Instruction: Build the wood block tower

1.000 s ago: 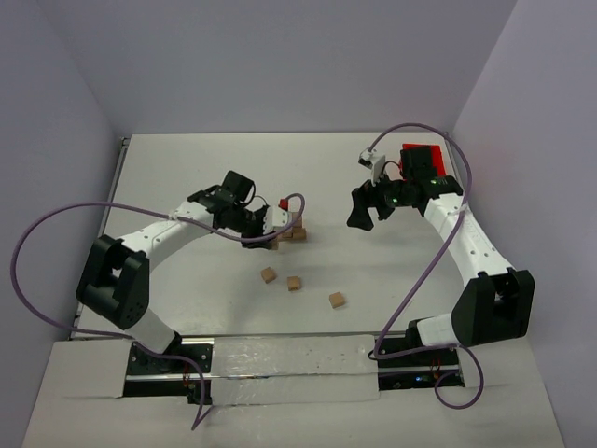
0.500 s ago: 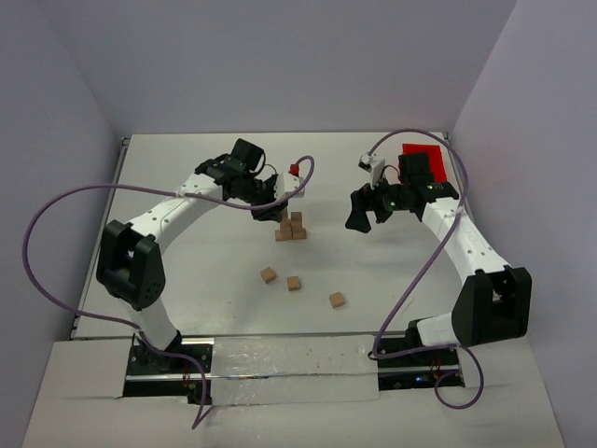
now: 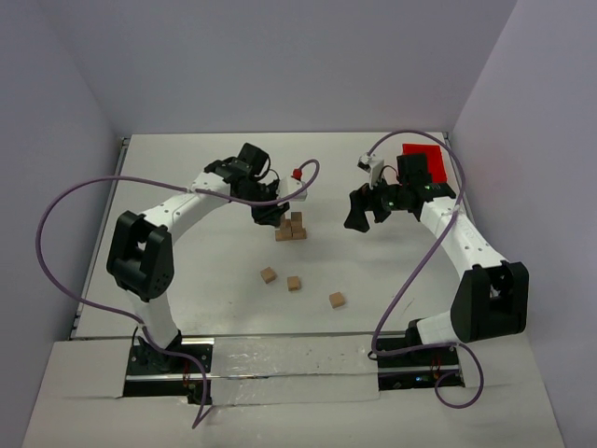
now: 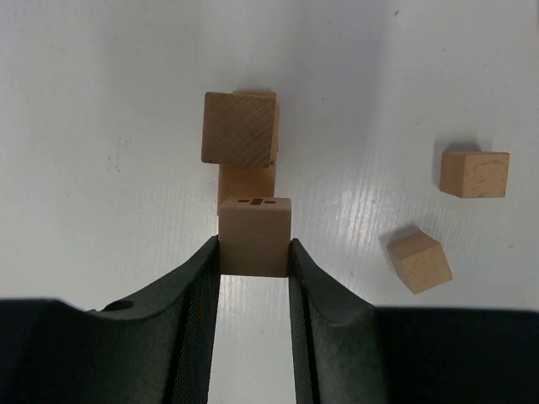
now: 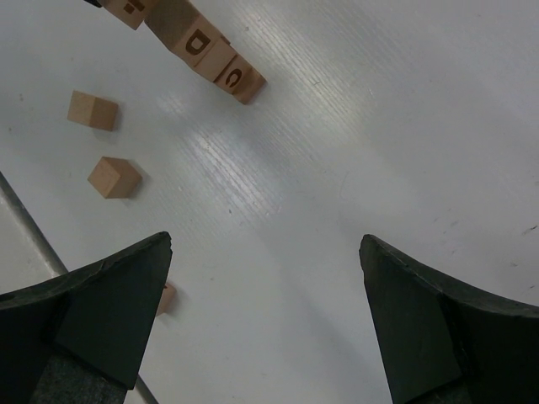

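1 small light-brown wooden cube point(image 4: 254, 231) is gripped between the closed fingers of the left tool point(image 4: 254, 252), which hangs close to the low tower of stacked wooden cubes point(image 4: 241, 135) near the middle of the white desk point(image 3: 187, 271). The right tool point(image 5: 263, 252) stands wide open and holds nothing, to the right of the tower and apart from it.

I judge the task as partly done. The tower has only a few cubes, though I cannot count them exactly. The held cube is not yet placed, and 3 loose wooden cubes point(image 3: 294, 283) lie on the desk nearer to the arm bases.

The left wrist view shows the grip clearly, but only 2 of the loose cubes. The top view shows all 3, and also the red plastic bin point(image 3: 424, 154) at the far right. Only the right wrist view shows dark letters point(image 5: 202, 42), D and C, on the sides of the tower cubes.
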Robot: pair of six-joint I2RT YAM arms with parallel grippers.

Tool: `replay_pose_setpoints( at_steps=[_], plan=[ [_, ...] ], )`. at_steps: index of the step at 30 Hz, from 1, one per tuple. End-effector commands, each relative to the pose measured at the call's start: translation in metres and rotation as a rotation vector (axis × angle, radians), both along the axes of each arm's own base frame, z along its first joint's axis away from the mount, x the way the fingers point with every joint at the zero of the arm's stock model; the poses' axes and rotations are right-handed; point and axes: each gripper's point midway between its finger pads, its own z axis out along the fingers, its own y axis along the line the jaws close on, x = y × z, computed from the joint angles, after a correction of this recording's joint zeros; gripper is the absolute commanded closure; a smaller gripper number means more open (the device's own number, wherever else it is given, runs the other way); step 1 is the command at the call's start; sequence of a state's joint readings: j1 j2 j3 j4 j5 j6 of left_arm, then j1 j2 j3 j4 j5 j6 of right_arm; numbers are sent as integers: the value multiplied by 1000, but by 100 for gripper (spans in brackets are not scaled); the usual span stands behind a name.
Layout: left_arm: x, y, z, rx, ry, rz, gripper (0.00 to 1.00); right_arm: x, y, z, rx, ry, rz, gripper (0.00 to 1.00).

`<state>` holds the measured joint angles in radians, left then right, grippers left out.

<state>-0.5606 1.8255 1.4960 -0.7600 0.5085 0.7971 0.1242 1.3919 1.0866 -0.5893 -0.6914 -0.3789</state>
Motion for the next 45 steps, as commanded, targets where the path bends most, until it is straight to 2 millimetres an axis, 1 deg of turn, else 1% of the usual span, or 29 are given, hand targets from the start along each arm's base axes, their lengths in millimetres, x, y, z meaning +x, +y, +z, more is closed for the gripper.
replay_pose_setpoints(
  at_steps=[1,11,28,33,45],
  plan=[
    [14,-10,12,-24,-29,8,88,8,-1,3,9,-28,-12,0],
    [17,-14,12,-30,-23,2,87,7,0,2,13,-22,-8,0],
    [12,-17,8,-35,-12,-27,83,7,1,-1,17,-11,-2,0],
    [9,-18,8,-40,-4,-39,80,8,1,0,19,-12,-1,0],
    [11,-23,7,-39,-5,-45,78,6,2,-2,21,-4,7,0]
  ],
)
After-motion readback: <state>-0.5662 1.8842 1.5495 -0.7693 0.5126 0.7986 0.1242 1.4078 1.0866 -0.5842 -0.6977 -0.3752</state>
